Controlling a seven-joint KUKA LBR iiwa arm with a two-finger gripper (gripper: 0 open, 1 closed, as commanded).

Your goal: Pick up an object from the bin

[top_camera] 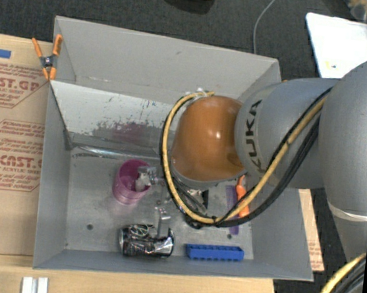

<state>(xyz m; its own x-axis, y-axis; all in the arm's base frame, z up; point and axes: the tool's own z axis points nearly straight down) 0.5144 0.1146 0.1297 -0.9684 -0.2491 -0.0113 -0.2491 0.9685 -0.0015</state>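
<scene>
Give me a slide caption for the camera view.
KUKA arm's gripper inside the grey bin, beside a pink cup and a crushed dark can, blue bar nearby.

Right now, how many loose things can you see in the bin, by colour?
Pink: 1, cup
Blue: 1, toothed bar
Dark silver: 1, crushed can
Purple: 1, piece half under the arm
Total: 4 in sight; the arm may hide more.

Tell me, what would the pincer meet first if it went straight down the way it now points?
Probably the crushed dark metal can, which lies close by the pincer; the depth is unclear.
</scene>
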